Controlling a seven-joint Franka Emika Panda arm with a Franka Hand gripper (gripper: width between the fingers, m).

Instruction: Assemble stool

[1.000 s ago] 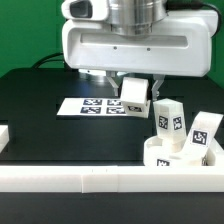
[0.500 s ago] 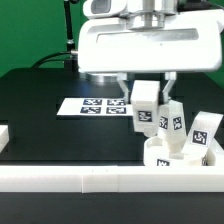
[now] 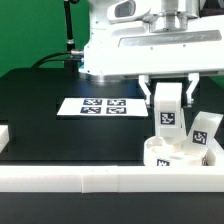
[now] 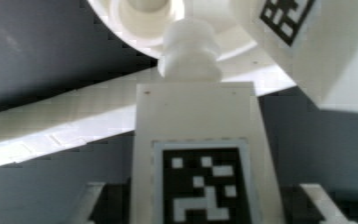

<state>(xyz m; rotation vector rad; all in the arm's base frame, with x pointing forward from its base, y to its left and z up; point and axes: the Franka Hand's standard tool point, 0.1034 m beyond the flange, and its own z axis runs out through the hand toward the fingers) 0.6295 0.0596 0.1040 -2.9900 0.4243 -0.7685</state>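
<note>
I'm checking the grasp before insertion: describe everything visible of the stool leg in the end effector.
The leg is a white, plastic-looking block with a black-and-white square tag on one face and a narrower rounded tip. It hangs upright, clamped by the end effector, over the round seat; whether they touch is unclear.

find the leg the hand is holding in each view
exterior view: the leg hangs toward the exterior view's right, above the seat disc.
wrist view: the leg fills the middle, tag facing the camera.
shared landmark: the seat disc, beyond the leg's tip.
</note>
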